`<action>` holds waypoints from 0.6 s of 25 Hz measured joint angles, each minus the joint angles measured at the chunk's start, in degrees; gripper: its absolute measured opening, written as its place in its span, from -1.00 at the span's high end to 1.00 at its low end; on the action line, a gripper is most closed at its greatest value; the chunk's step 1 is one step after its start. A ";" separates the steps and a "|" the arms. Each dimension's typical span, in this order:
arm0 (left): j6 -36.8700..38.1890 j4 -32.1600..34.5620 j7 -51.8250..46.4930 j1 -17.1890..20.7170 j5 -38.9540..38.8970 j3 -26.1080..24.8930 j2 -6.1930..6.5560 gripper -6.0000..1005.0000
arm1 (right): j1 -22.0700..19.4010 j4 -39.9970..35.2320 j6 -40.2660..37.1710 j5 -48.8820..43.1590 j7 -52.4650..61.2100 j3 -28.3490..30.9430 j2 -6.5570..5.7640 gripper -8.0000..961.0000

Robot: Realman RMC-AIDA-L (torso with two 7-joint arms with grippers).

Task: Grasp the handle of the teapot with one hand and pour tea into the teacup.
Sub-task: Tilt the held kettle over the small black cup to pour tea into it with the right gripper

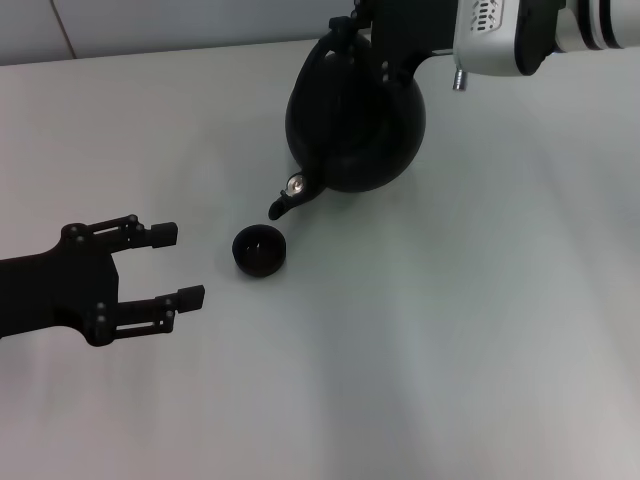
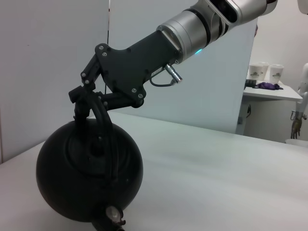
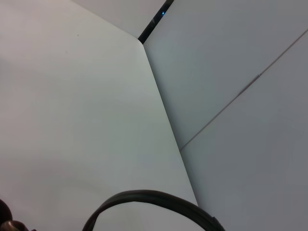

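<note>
White worktop [image 1: 450, 350] fills your head view, where the tilted teapot [image 1: 355, 125] aims its spout over the teacup [image 1: 259, 250] while your left gripper [image 1: 170, 265] waits beside it, jaws released; your left wrist view shows the right gripper [image 2: 84, 98] clenched on the handle [image 2: 107, 127], which arcs across your right wrist view.

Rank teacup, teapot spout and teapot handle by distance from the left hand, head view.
From the open left hand, low on the robot's left:
1. teacup, just beyond its fingertips on the table.
2. spout, past the cup, tipped down toward it.
3. handle, farthest, at the pot's top, held by the right hand.
</note>
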 joint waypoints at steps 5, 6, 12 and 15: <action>-0.40 0.00 0.07 -0.09 0.01 0.00 -0.02 -0.55 | 0.31 0.00 0.00 0.00 -0.06 -0.02 0.02 0.73; -0.53 0.00 0.07 -0.12 0.01 0.02 -0.02 -0.55 | 0.34 0.00 0.00 0.00 -0.14 -0.02 0.02 0.73; -0.88 0.00 0.08 -0.16 0.00 0.19 -0.02 -0.55 | 0.66 -0.09 0.00 -0.01 -0.45 -0.28 -0.03 0.74; -0.92 0.00 0.09 -0.17 0.00 0.15 -0.02 -0.55 | 0.78 -0.33 0.00 -0.08 -0.47 -0.61 -0.05 0.75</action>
